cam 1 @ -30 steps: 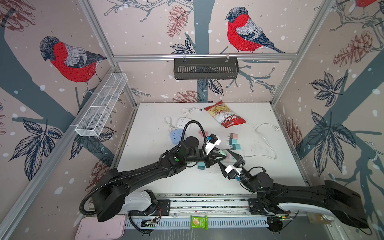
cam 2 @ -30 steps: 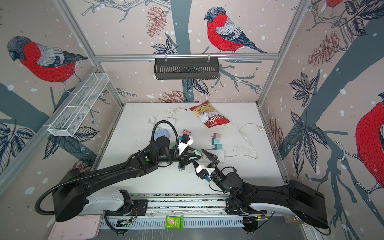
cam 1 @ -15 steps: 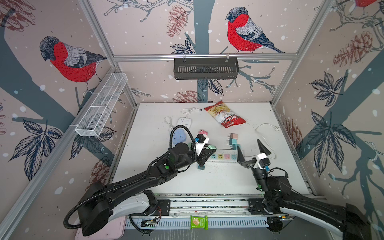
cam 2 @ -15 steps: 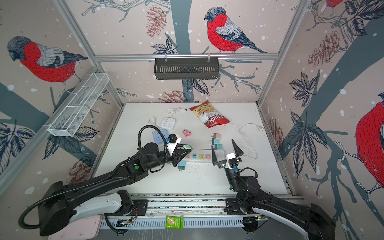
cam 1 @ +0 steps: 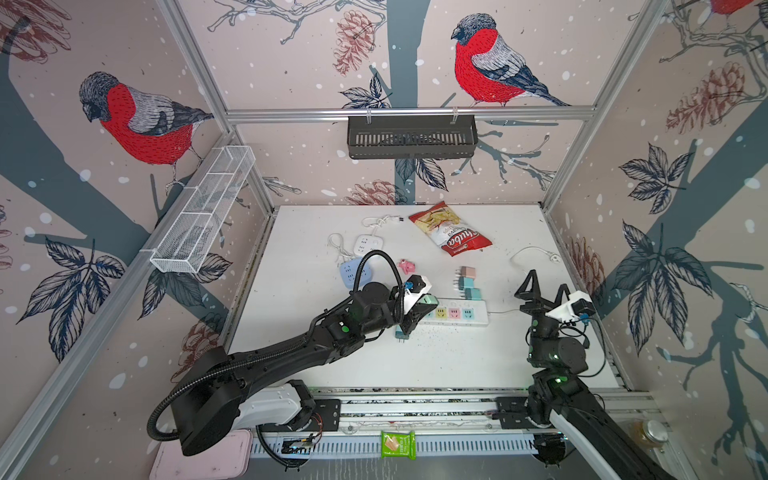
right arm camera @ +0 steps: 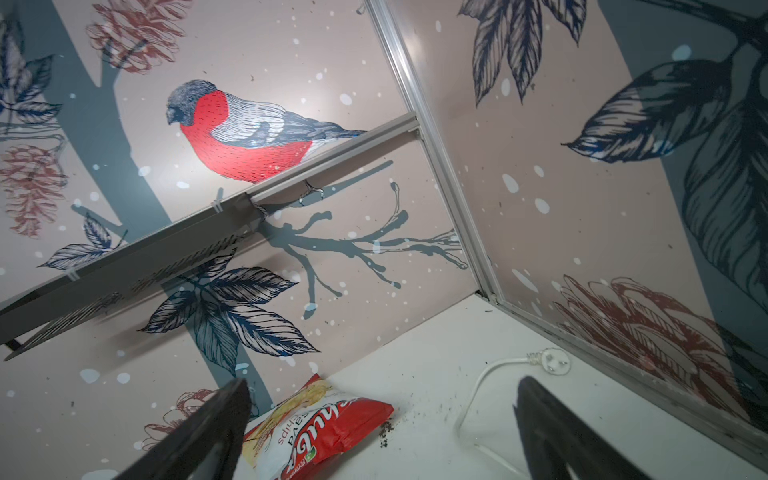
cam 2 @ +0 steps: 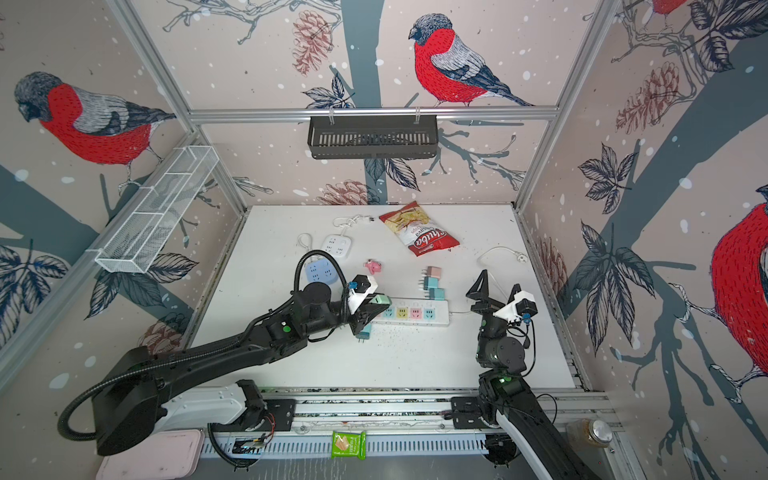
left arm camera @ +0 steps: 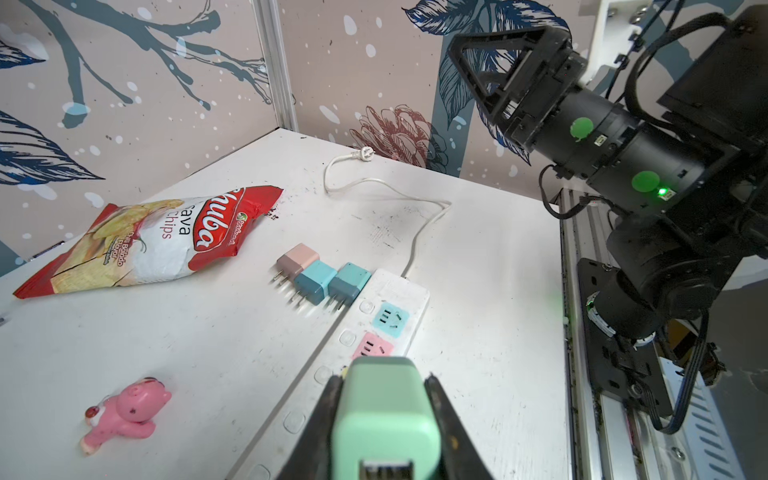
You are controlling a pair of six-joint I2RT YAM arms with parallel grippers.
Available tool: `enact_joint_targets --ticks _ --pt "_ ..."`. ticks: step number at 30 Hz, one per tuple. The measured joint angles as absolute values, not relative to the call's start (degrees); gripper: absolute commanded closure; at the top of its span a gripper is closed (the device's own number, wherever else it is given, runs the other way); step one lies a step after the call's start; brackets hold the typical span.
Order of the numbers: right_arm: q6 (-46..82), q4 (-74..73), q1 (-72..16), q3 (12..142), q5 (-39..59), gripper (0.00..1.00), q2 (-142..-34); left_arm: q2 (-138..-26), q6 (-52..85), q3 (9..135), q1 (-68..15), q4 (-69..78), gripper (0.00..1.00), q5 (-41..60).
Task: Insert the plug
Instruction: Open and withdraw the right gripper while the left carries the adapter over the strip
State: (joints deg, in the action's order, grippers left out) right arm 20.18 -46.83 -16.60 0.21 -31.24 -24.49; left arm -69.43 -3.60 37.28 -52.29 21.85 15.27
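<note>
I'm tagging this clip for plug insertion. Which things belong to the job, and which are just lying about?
Job: mint plug, clamped in the left gripper; white power strip.
Lying about: chips bag; pink bear toy; three spare plugs beside the strip; right gripper, open and empty.

The left arm is stretching low and forward toward the middle, its jaws pressing closed on the green plug. The right arm is standing upright at the right, its jaws gaping wide, empty, pointing up toward the back wall.
</note>
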Motion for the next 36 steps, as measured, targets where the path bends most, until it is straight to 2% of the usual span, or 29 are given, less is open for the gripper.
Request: enact_joint_targets --ticks 3,6,12,17,23,28,36 --pt "26.7 -47.2 -6.1 0.2 -23.7 0.00 -29.6 -70.3 -6.1 38.0 -52.3 20.1 1.00 15.4" --pt "32.4 -47.8 0.0 0.2 -17.0 0.00 -35.3 -71.0 -8.4 38.0 -52.3 19.1 1.00 15.4" --pt "34.4 -48.4 -0.2 0.3 -6.0 0.00 -47.9 -72.4 -14.5 37.7 -52.7 17.7 1.00 16.5" --pt "32.8 -48.2 -2.7 3.0 -1.0 0.00 -54.2 -72.9 -21.4 39.2 -54.5 12.9 1.00 18.2" --pt "31.4 -48.4 -5.9 1.4 -1.7 0.00 -50.5 -72.3 -26.5 44.7 -54.7 8.8 1.00 20.4" --pt "29.7 -48.3 -10.8 0.9 -6.6 0.00 -47.6 -74.1 -30.5 50.4 -54.7 4.4 1.00 22.1" --pt "28.3 -47.0 -11.8 1.6 -11.2 0.00 -48.8 -85.4 -36.4 65.9 -54.7 -9.5 1.00 23.0"
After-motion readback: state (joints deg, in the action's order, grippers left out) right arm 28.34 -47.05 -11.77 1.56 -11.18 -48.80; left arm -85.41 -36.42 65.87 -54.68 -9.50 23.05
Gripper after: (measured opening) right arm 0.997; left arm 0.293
